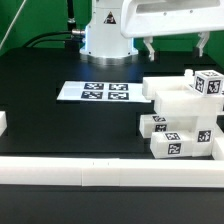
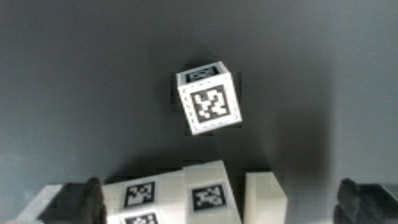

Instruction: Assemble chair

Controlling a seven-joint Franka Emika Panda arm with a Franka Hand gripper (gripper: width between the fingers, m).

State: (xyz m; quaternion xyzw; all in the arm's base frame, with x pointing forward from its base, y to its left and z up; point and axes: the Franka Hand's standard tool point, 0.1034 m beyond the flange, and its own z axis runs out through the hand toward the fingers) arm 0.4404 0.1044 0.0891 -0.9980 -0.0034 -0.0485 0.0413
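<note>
Black table [image 1: 60,125] holds chair parts [image 1: 180,125]; wrist view shows tagged cube [image 2: 212,98].

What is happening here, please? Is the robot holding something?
A Franka Panda arm is working on a white chair made of loose parts. Its gripper hangs above the table with the fingers apart and nothing between them. The chair parts, white blocks with black-and-white tags, sit piled together at the exterior view's right, near the white border rail. The wrist view looks down on one tagged block. The marker board lies flat further back on the black table.
</note>
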